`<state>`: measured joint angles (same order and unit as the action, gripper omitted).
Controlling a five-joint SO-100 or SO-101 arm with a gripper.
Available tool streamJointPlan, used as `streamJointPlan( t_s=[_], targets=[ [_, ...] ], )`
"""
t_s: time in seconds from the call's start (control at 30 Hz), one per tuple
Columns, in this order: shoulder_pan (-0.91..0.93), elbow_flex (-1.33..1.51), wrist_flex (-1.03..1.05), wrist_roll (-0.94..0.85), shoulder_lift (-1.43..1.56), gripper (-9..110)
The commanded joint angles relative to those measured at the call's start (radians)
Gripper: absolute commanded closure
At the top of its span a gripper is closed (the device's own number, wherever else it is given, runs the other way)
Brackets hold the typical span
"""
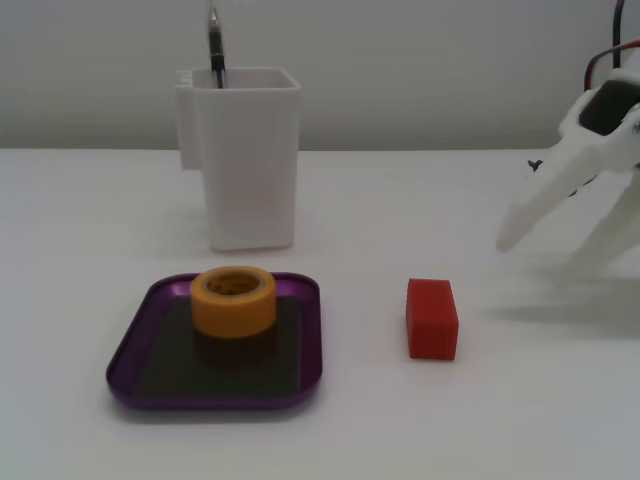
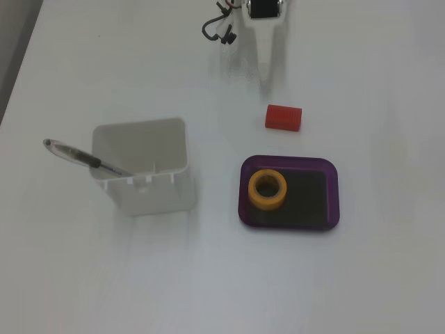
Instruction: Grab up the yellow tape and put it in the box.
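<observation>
The yellow tape lies flat inside the box, a shallow purple tray, near its back edge. In the other fixed view the tape sits in the left part of the box. My gripper is at the right edge of the view, well to the right of the box and just above the table. Its white fingers are spread apart and nothing is between them. From above, the arm's dark wrist part shows clearly at the top edge, with a white finger below it.
A red block lies on the table between the box and the gripper; it also shows from above. A tall white container with a pen in it stands behind the box. Loose wires lie by the arm.
</observation>
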<state>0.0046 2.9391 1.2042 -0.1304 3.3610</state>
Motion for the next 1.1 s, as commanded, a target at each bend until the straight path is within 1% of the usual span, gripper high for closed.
streamJointPlan(
  t_s=[0.0, 0.1, 0.17, 0.3, 0.37, 1.07],
  targets=[
    [0.0, 0.043, -0.021, 0.005, 0.06, 85],
    [-0.006, 0.12, -0.023, -0.005, 0.06, 85],
    [-0.006, 0.135, -0.021, 0.003, 0.06, 87],
    [-0.006, 0.138, -0.023, 0.006, 0.06, 103],
    [-0.006, 0.138, -0.023, 0.006, 0.06, 101],
    [-0.006, 0.138, -0.023, -0.003, 0.06, 102]
  ],
)
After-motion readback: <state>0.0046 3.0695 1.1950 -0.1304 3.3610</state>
